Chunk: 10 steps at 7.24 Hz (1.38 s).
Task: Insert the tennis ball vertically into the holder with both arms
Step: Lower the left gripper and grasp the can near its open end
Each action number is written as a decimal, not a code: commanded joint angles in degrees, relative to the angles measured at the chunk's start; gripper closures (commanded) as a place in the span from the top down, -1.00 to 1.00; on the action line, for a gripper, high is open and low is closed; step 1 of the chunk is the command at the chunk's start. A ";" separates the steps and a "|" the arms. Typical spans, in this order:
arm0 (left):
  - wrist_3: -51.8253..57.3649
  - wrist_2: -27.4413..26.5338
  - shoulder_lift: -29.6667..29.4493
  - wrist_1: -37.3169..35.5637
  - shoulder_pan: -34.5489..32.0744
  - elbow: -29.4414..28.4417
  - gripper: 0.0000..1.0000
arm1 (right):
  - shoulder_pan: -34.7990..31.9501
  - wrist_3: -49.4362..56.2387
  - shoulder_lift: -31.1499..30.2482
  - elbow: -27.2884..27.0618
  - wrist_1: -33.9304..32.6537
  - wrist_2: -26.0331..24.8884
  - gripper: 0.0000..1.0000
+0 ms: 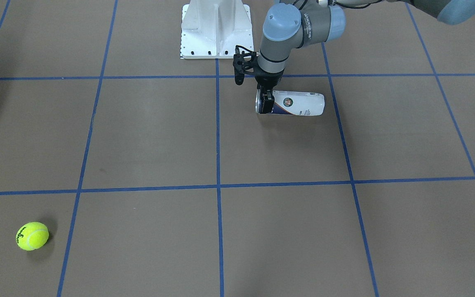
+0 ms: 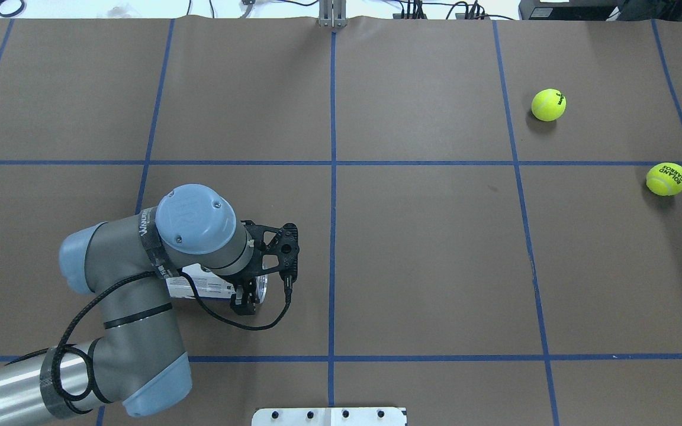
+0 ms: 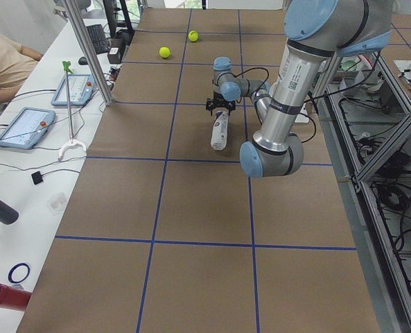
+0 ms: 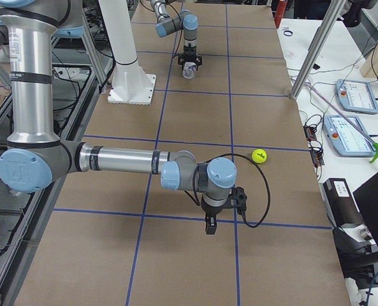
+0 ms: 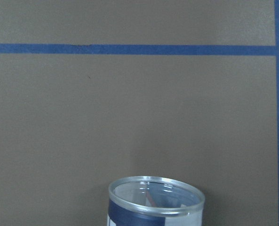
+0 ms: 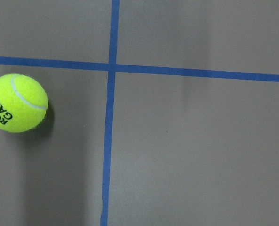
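The holder point(image 1: 299, 104), a clear can with a white and navy label, lies on its side on the table, silver rim toward the table's middle. My left gripper point(image 1: 265, 103) comes down from above and its open fingers sit around the can just behind the rim; it also shows in the overhead view point(image 2: 246, 296). The left wrist view shows mostly table, with the can's open rim point(image 5: 155, 193) and a bit of its label. Two yellow tennis balls point(image 2: 548, 105) point(image 2: 666, 178) lie on the far right. My right gripper point(image 4: 209, 228) hangs low over the table short of one ball point(image 4: 259, 155); I cannot tell if it is open.
The white pedestal base point(image 1: 216, 29) stands at the robot's edge of the table, close to the holder. Blue tape lines point(image 2: 333, 177) mark a grid on the brown table. Operator tablets point(image 4: 351, 95) lie on a side bench.
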<state>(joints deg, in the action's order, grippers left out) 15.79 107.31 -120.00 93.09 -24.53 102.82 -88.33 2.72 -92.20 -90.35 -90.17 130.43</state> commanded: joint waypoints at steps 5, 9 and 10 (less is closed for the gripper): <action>-0.06 -1.14 0.02 1.56 0.80 -2.18 0.95 | 0.00 0.00 0.00 0.00 0.00 0.00 1.00; -0.06 -1.14 -0.06 1.92 0.97 -2.98 0.86 | 0.00 0.00 0.00 0.00 0.00 0.00 1.00; -0.06 -1.14 -0.06 1.92 1.06 -2.98 0.78 | 0.00 0.00 0.00 0.00 0.00 0.00 1.00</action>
<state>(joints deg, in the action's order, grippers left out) 15.74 106.17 -120.05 94.99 -23.57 99.89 -88.33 2.73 -92.20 -90.35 -90.18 130.43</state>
